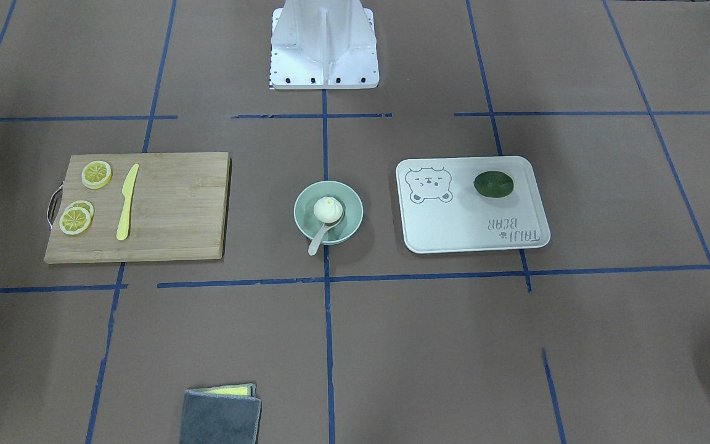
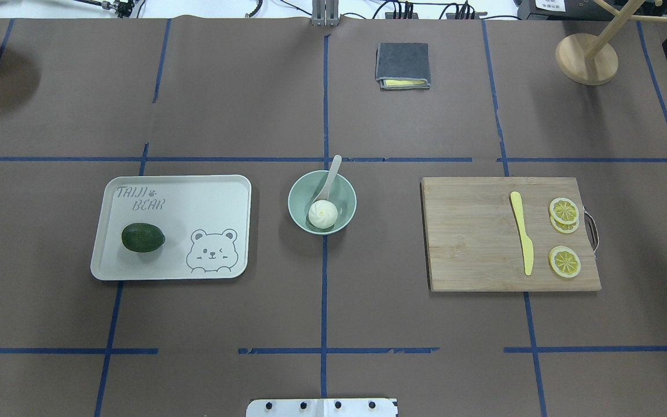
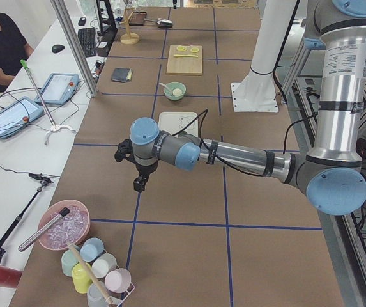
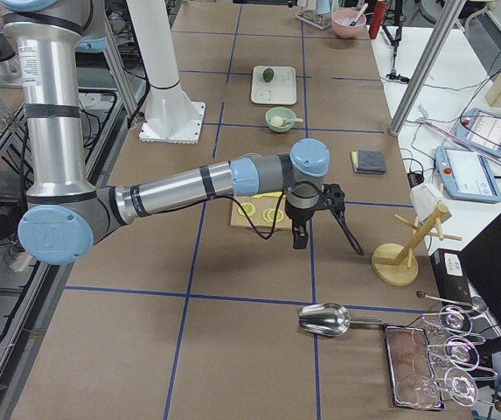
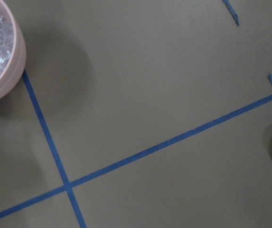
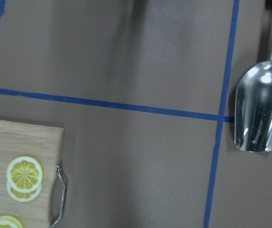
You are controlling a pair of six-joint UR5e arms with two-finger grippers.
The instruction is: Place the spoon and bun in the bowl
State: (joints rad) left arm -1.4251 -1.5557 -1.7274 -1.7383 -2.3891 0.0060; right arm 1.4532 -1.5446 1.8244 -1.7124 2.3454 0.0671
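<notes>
- We see the green bowl (image 2: 291, 202) in the middle of the brown table (image 2: 223, 318), right on a blue tape line
- The white bun (image 2: 322, 214) sits inside the bowl, on the side nearer the robot
- The spoon (image 2: 332, 174) is in the bowl too; its scoop end is down inside, just beside the bun, and its handle leans on the rim and sticks out over the far edge
- We find the left gripper (image 3: 139, 187) hanging over the table, well apart from the bowl and near a pink bowl (image 5: 17, 52) full of ice
- We cannot tell if its fingers are apart or together, and we see nothing in it
- We find the right gripper (image 4: 300, 241) hanging over the table at the other end, past the cutting board (image 2: 466, 231) and near a shiny metal scoop (image 6: 261, 111)
- We cannot tell how its fingers stand either, and we see nothing in it
- On the robot's left of the bowl lies a pale tray (image 2: 194, 197) with a bear drawn on it, and a dark green avocado (image 2: 143, 237) rests on the tray
- On the cutting board we see a yellow knife (image 2: 522, 231) and some lemon slices (image 2: 564, 260) near the handle end
- A folded grey cloth (image 2: 402, 63) lies on the far side of the table
</notes>
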